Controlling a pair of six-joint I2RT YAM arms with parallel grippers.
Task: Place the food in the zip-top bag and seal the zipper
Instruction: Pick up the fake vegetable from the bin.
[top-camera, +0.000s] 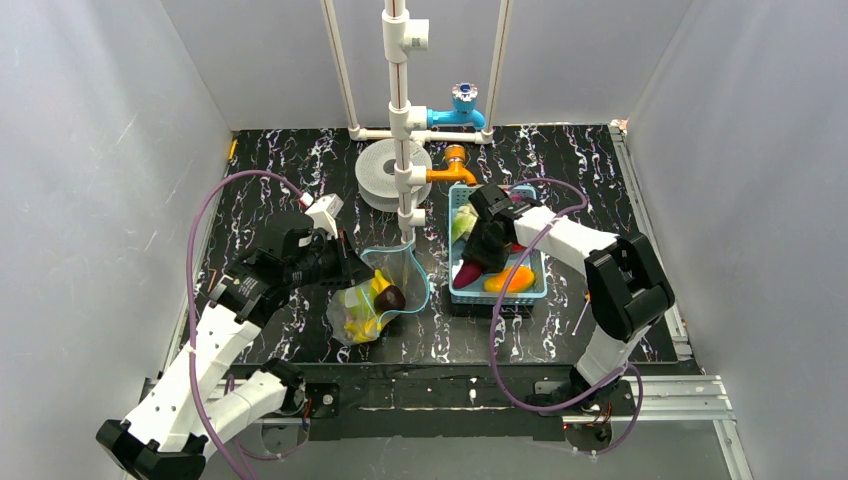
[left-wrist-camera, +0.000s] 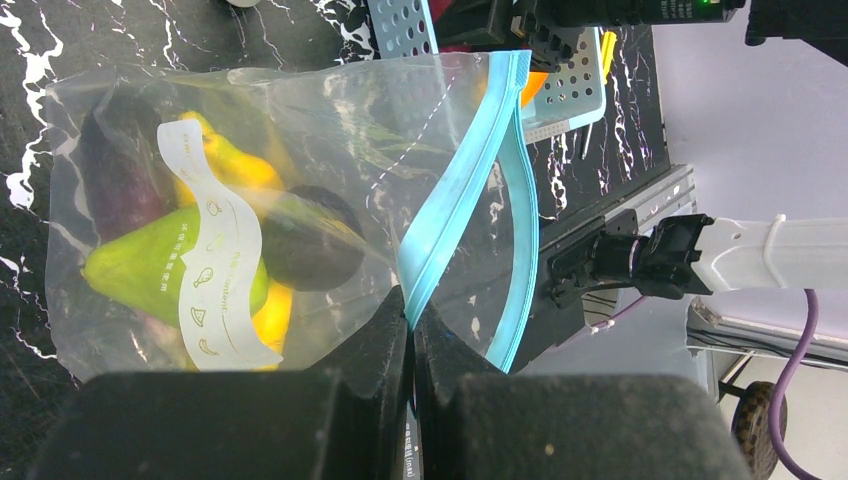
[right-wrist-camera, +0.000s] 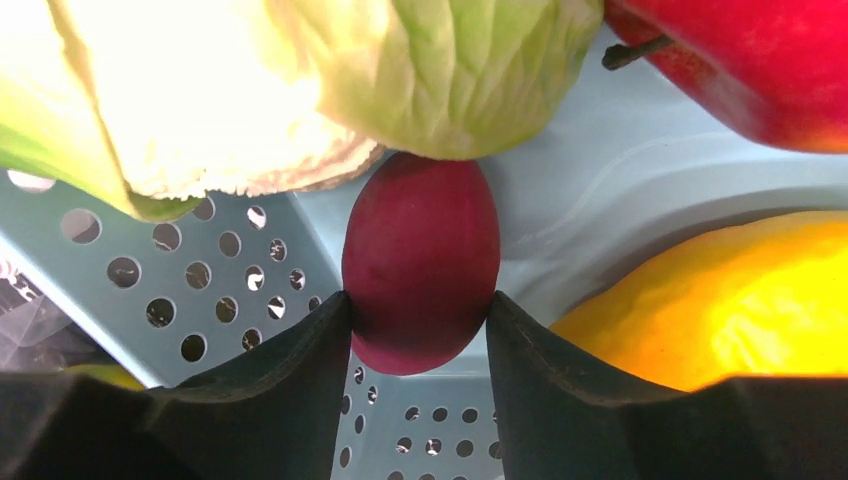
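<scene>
The clear zip-top bag (top-camera: 375, 300) lies left of centre with its mouth held open; in the left wrist view (left-wrist-camera: 330, 110) it holds a purple eggplant (left-wrist-camera: 115, 170), yellow bananas (left-wrist-camera: 235, 165) and a green fruit (left-wrist-camera: 140, 265). My left gripper (left-wrist-camera: 411, 315) is shut on the blue zipper (left-wrist-camera: 470, 170) at the near lip of the mouth. My right gripper (right-wrist-camera: 418, 305) is down inside the light-blue basket (right-wrist-camera: 200, 290), closing on the maroon sweet potato (right-wrist-camera: 420, 250). The pale cabbage (right-wrist-camera: 300, 80), a red apple (right-wrist-camera: 740, 60) and a yellow-orange fruit (right-wrist-camera: 730, 300) lie around it.
A white pipe stand (top-camera: 398, 100) rises just behind the bag and the basket (top-camera: 540, 290). A white roll (top-camera: 385, 175), a blue tap (top-camera: 462, 105) and an orange tap (top-camera: 450, 165) sit at the back. Grey walls close in both sides.
</scene>
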